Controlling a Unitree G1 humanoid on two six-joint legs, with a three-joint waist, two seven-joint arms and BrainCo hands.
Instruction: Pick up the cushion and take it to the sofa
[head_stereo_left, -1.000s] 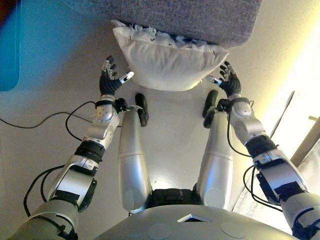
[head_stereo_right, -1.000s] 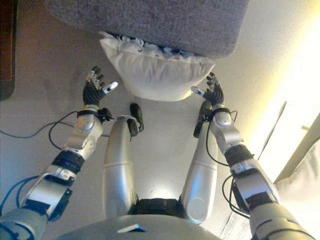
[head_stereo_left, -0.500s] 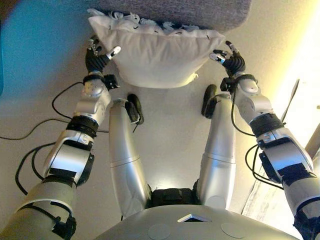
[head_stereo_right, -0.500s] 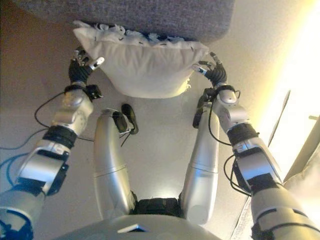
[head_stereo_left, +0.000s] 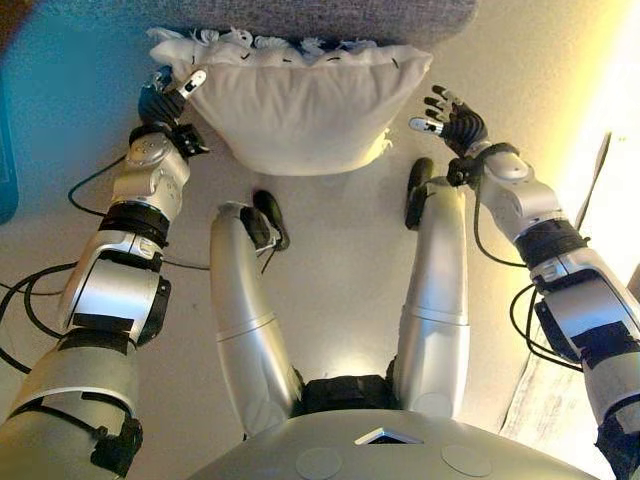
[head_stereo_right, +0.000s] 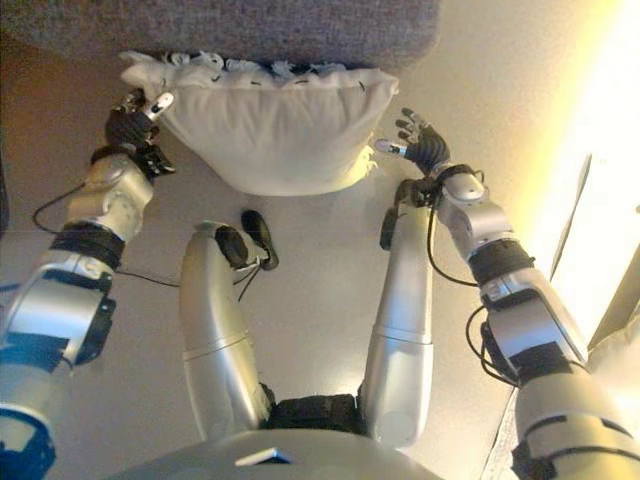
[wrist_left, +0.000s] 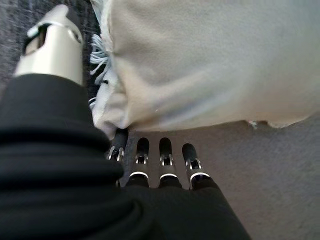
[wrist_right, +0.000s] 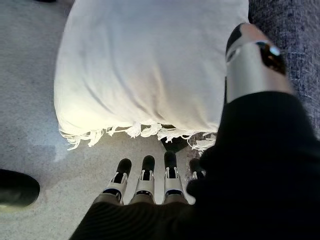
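Observation:
The white fringed cushion (head_stereo_left: 300, 100) leans with its fringed edge against the front of the grey sofa (head_stereo_left: 330, 15). My left hand (head_stereo_left: 165, 95) is at the cushion's left corner, thumb (wrist_left: 55, 45) against the cloth and fingers (wrist_left: 165, 150) straight beneath it. My right hand (head_stereo_left: 455, 125) is open a little off the cushion's right side, with a gap between them. In the right wrist view the cushion (wrist_right: 145, 65) fills the space past my straight fingers (wrist_right: 145, 170), with the sofa (wrist_right: 295, 40) beside it. I cannot tell whether the cushion rests on the floor.
Pale carpet (head_stereo_left: 340, 260) lies between me and the sofa. A blue object (head_stereo_left: 5, 150) stands at the far left edge. A pale patterned cloth (head_stereo_left: 545, 400) lies at the lower right, beside a brightly lit strip of floor.
The view has shifted away from the sofa. My left hand has gone down to the cushion's left corner. My right hand, which touched the right corner, now stands apart from it.

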